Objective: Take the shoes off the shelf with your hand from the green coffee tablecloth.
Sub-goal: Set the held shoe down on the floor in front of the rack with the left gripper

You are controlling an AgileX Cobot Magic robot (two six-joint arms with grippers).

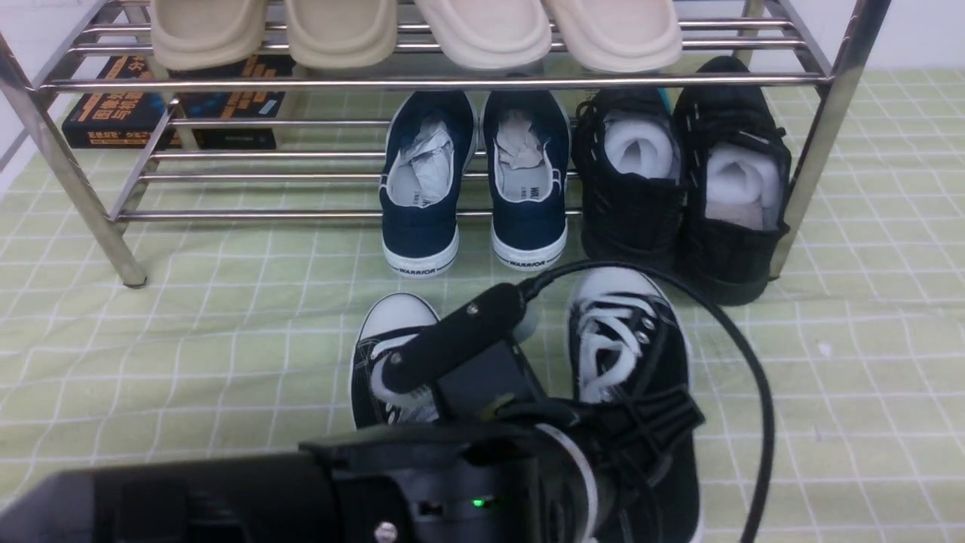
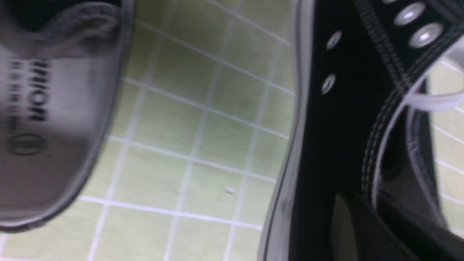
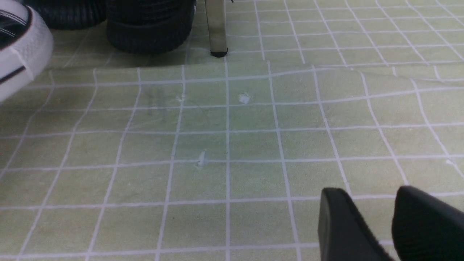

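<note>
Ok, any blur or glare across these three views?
Front view: sharp, with bright glare streaks on the chrome shelf. Left wrist view: smeared and out of focus over the black sneaker. Right wrist view: tablecloth crisp, right pincer tips slightly soft.

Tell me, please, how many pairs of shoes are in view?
5: a beige pair and a paler pair on the shelf's top tier, a navy pair and a black pair on its lower tier, the sneakers on the cloth, partly behind the arm. More may be hidden.
</note>
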